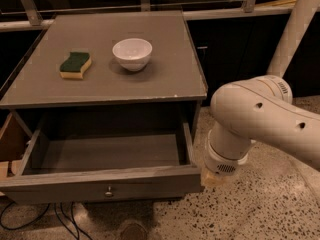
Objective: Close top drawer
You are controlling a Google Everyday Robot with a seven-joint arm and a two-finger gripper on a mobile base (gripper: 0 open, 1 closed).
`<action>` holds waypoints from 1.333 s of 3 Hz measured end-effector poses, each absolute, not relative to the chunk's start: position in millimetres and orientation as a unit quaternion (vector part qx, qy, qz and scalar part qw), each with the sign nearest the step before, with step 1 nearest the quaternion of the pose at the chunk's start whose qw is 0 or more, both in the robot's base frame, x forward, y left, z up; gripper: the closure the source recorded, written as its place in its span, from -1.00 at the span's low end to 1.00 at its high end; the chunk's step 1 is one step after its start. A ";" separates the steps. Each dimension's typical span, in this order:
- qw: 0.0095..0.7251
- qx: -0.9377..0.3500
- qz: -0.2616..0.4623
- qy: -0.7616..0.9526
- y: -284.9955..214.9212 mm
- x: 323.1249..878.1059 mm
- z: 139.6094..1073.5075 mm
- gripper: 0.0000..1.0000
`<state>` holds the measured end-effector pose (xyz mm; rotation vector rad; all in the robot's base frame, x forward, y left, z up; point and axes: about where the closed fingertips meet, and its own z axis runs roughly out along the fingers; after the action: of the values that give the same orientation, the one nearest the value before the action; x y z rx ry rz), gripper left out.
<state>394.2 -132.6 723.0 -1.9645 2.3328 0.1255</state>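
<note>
– While the top drawer [100, 184] stands pulled right out of the cabinet [165, 79], its deep box fully showing, would you call any of the job done?

– No. By my reckoning the whole push is left. The gripper [214, 178] sits low at the drawer's right front corner. Whether it touches the panel's end or is only just beside it, I cannot tell, but it is closed.

– And what is everything made of?

– From the left: a sponge [75, 65], dark green scourer on yellow foam, wavy-edged and soft-looking. Next a white bowl [132, 53], round and glossy, ceramic I'd guess. Both rest on the cabinet's flat, matte grey top. Below, the drawer is grey weathered wood, with a long flat front and one small round metal knob [108, 191] at its centre. On the right, the arm [260, 119] is smooth cream plastic, rounded and bulky, above a speckled stone floor [260, 209].
</note>
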 end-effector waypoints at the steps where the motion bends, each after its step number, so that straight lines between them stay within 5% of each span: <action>1: 0.031 -0.649 0.042 0.759 -123.9 383.9 706.2 1.00; 4: 0.029 -0.660 0.038 0.750 -104.4 389.1 660.8 1.00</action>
<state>389.1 -104.4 660.8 -2.0345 2.3134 0.1174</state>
